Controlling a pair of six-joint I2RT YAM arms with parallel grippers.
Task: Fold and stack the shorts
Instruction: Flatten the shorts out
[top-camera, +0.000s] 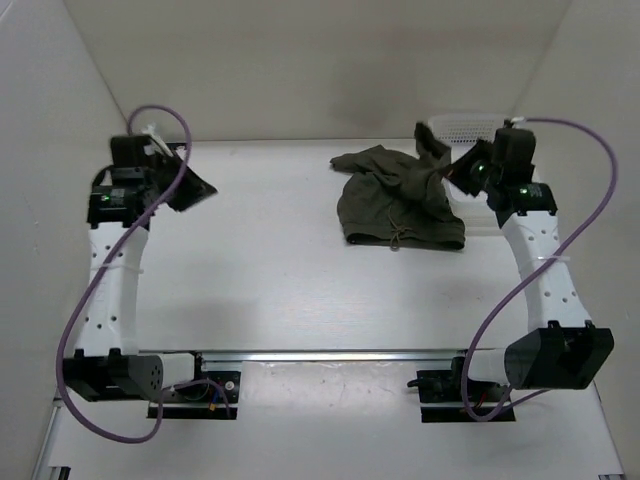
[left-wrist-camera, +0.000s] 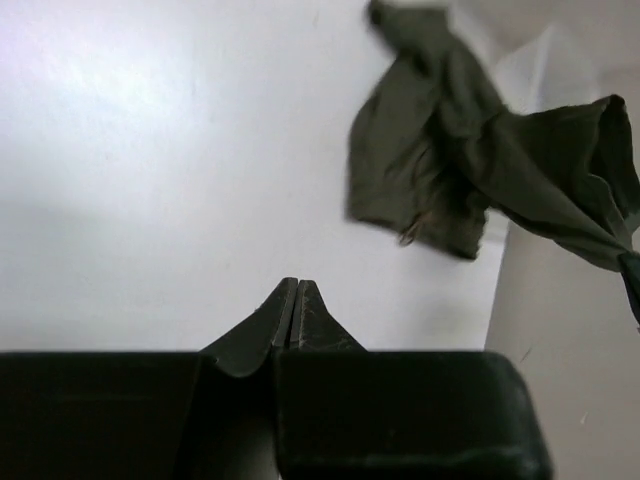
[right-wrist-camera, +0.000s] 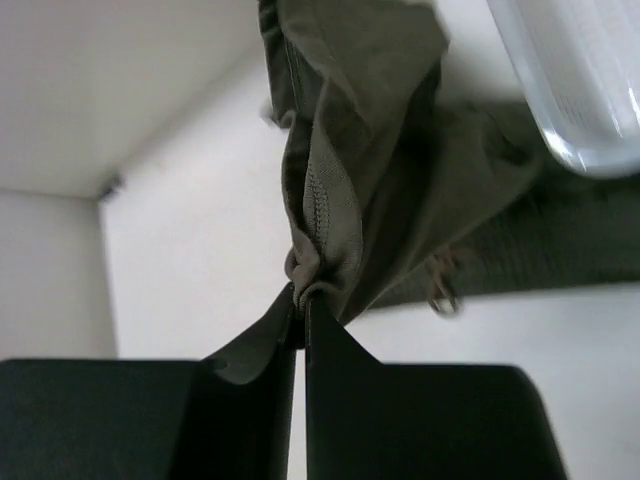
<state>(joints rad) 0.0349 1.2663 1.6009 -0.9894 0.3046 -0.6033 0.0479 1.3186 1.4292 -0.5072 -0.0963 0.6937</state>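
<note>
Right hand (right-wrist-camera: 302, 293) pinching crumpled dark olive-green fabric shorts (top-camera: 398, 195), two o'clock on white counter (top-camera: 270, 270); left hand (left-wrist-camera: 294, 287) closed, empty; folding and stacking judged unstarted.

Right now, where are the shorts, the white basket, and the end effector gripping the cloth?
shorts (top-camera: 390, 200): top external view, on the flat middle of the fabric.
white basket (top-camera: 460, 128): top external view, on its near wall.
right end effector (right-wrist-camera: 301, 300): right wrist view, between the fingertips pinching a fold.
</note>
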